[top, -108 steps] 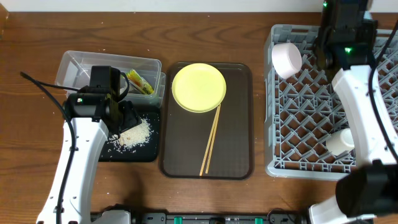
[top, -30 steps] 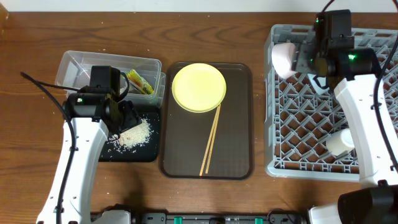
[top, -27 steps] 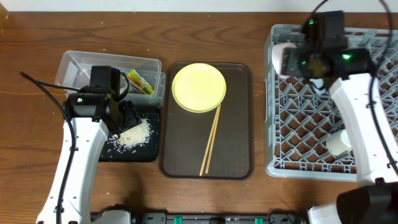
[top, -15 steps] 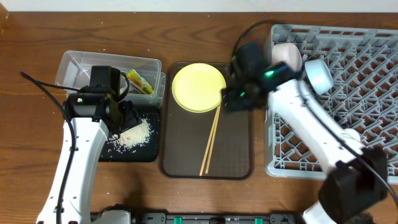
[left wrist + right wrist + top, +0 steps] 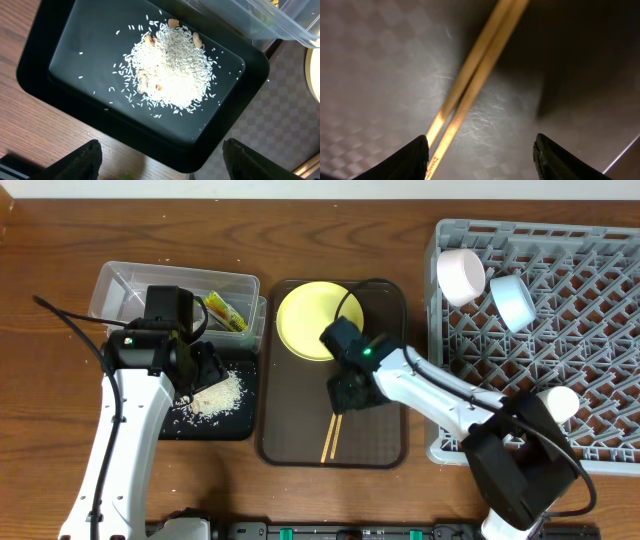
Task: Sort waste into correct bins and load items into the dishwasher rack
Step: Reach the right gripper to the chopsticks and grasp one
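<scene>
chopsticks [image 5: 479,75], two, under right gripper [image 5: 482,157], jaws parted, empty; left gripper [image 5: 167,165] gapes, empty.

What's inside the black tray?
A heap of white rice with a few tan bits lies in the black tray. Anything under the heap is hidden.

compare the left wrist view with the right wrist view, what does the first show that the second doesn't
Only the left wrist view: the black tray holding the rice scraps, a corner of the clear tub and some wooden table. Both: the chopsticks, lying just ahead of the open right gripper, and the brown serving tray surface.
</scene>
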{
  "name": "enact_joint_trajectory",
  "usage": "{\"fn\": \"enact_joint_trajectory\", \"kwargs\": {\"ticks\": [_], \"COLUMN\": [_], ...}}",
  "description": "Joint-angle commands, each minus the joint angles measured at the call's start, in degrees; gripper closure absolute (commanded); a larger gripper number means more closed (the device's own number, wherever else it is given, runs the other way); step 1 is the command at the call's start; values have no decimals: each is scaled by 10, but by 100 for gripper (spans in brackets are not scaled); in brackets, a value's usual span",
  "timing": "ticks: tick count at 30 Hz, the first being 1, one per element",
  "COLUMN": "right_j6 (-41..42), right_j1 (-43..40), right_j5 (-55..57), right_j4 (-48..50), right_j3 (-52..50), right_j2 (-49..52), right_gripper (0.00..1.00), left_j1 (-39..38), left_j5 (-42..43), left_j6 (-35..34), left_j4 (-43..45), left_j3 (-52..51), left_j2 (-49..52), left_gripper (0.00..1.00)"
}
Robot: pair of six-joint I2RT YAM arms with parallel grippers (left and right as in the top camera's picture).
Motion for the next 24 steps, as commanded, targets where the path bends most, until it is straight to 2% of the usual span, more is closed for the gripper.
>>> {"fn": "enact_joint_trajectory", "kwargs": {"ticks": [1,24], "right_j6": [47,77], "right_j1": [11,24], "right_j5": [40,52], "right_j4": [6,36], "right_j3": [-14,-33], "right_j2": [10,14], "right_gripper": [35,36], "left_j1": [3,3], "left_j5": [-11,-11], "left_j6": [-5,-5], "left_j4": [-2,-2], "left_j3": [1,1], "left_j2": [0,0], "left_gripper": [20,20]}}
